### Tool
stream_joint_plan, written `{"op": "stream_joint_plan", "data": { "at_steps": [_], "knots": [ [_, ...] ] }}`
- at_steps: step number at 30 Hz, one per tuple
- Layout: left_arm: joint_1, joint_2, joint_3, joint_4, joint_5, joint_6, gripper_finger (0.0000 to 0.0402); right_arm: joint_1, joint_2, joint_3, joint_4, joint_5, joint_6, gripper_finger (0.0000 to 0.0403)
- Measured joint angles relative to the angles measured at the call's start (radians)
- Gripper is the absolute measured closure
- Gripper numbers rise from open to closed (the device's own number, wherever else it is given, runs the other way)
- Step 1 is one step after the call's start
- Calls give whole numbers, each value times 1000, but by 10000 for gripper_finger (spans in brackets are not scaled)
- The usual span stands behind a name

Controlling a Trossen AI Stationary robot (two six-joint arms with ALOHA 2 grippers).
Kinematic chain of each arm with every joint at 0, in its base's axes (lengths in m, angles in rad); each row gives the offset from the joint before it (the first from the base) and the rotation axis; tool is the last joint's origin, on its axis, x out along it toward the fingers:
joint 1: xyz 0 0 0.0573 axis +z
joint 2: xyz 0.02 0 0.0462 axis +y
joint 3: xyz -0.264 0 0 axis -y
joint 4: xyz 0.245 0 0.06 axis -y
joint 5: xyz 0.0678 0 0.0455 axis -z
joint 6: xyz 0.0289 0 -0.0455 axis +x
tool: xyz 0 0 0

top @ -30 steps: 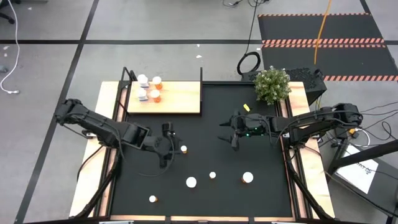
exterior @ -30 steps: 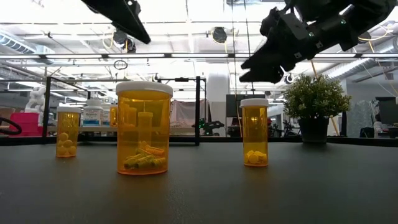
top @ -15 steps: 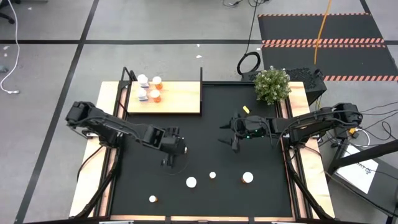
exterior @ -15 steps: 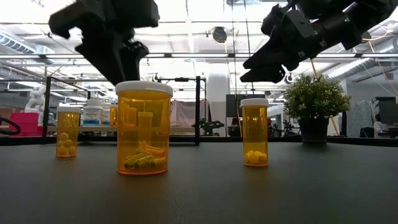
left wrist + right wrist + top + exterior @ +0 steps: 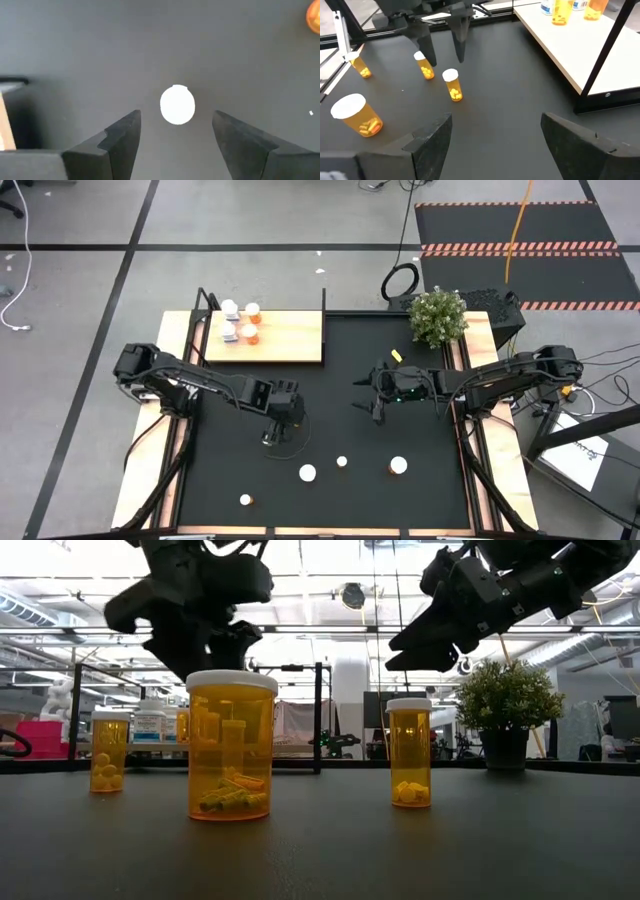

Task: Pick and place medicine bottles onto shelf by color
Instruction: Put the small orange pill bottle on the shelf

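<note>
The left gripper, fingers spread and holding nothing, hangs directly over a white-capped orange pill bottle upright on the black mat, where an off-centre descent could tip it; the right gripper waits wide open mid-mat.

A large black mat is covering the table, with narrow wooden strips showing along its left and right edges. The light-wood shelf is lying at the mat's far left corner, four bottles clustering at its left end. Four white-capped orange bottles are standing along the mat's near edge. A potted plant is sitting at the far right corner.
</note>
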Motion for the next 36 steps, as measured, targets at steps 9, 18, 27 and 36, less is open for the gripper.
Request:
{"op": "stream_joint_plan", "data": {
  "at_steps": [9,18,27,36],
  "knots": [
    [0,69,-2,35,13,60,171,0,0,0,6,0,-1,101],
    [1,66,-2,37,12,74,207,0,0,0,14,-1,-20,101],
    [1,68,-2,46,12,80,230,0,0,0,14,-4,-19,101],
    [3,97,-3,49,11,95,238,0,0,0,14,-5,-16,101]
  ]
}}
